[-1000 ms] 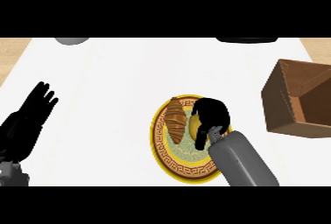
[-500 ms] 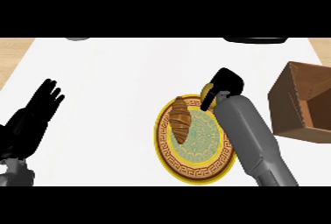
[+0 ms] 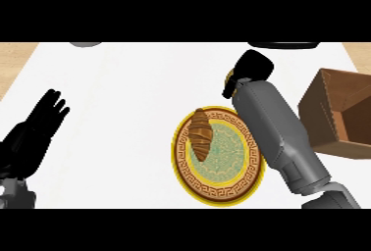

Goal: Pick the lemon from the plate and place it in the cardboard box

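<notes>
A kitchen setting: a plain white surface (image 3: 138,88) is carrying a round yellow plate with a Greek-key border (image 3: 217,188), a brown croissant (image 3: 200,139) is lying on it, and an open brown cardboard box (image 3: 340,117) is sitting nearby.

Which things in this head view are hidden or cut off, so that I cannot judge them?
- Lemon: only a yellow sliver shows; the right hand curls round it.
- Box: its right part is cut off by the view's edge.
- Plate: its right rim is hidden under the right forearm.
</notes>
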Tool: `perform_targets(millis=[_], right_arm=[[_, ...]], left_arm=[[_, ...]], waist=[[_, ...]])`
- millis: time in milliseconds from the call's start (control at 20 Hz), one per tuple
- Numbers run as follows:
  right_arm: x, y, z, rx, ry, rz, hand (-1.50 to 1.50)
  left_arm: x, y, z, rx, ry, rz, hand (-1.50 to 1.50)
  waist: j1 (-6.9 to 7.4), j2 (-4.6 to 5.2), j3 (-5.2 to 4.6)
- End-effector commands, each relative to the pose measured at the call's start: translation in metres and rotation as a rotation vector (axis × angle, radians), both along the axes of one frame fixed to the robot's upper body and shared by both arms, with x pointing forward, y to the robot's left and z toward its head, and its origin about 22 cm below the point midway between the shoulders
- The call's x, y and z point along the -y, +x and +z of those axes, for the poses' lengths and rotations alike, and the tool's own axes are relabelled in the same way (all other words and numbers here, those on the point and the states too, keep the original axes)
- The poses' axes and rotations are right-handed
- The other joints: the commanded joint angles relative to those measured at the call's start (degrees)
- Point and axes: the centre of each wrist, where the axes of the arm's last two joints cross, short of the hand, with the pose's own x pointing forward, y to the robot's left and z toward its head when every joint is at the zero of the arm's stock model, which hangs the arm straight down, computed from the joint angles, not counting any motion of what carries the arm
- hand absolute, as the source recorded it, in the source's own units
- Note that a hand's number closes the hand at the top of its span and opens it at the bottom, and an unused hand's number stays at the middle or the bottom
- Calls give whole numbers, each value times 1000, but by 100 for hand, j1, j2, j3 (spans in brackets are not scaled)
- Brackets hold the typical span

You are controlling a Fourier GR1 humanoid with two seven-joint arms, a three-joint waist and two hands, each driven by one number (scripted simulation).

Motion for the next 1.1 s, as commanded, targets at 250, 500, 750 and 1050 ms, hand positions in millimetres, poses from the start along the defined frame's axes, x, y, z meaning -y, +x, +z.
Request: perform_targets(millis=[250, 500, 750, 1050], right_arm=[[-60, 2, 103, 307, -165, -61, 150], [-48, 7, 134, 381, -257, -210, 150], [-4, 12, 161, 439, -285, -313, 150], [31, 10, 166, 403, -296, -358, 150]], left_arm=[[-8, 2, -9, -20, 9, 20, 0], [-7, -2, -7, -21, -7, 23, 0], [-5, -13, -6, -16, 3, 43, 0], [-4, -8, -9, -13, 15, 45, 0]], waist=[[-141, -55, -9], [-162, -70, -7], [-206, -96, 0], [-231, -80, -1]])
